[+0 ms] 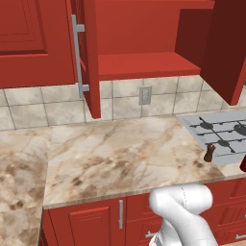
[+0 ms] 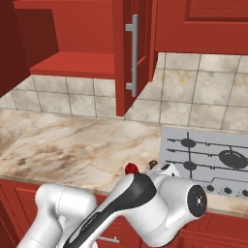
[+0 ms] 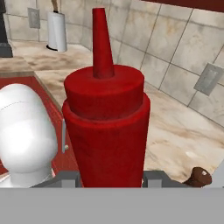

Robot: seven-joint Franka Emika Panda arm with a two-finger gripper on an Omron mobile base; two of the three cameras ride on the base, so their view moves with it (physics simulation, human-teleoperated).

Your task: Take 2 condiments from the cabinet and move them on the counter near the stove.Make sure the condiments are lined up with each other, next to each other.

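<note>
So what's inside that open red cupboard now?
The cabinet shows a bare red shelf, with nothing standing on the stretch in view. Both ends of the shelf are in view too, and those are bare.

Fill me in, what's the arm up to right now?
The gripper is shut on the red squeeze bottle, carrying it near the front of the counter. The brown pepper shaker already stands on the counter beside the stove. The cabinet hangs open with its shelf bare, so the bottle has yet to be set down next to the shaker.
</note>
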